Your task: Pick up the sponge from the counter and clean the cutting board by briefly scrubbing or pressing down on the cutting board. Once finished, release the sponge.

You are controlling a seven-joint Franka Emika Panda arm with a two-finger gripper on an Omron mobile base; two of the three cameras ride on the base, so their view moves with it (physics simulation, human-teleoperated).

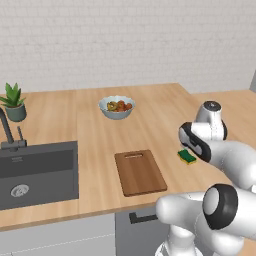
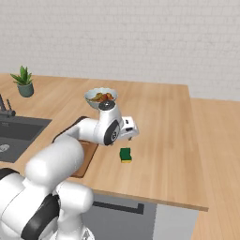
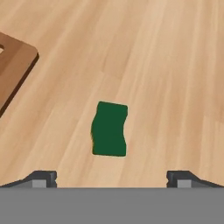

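The gripper [image 3: 112, 179] hangs with jaws spread wide, holding nothing; only its fingertips [image 3: 41, 178] show, cut off below. The sponge [image 3: 109, 129] lies flat on the counter [image 3: 175, 65] straight beneath, between the fingers. The cutting board [image 3: 13, 65], off to one side, is cropped to a corner
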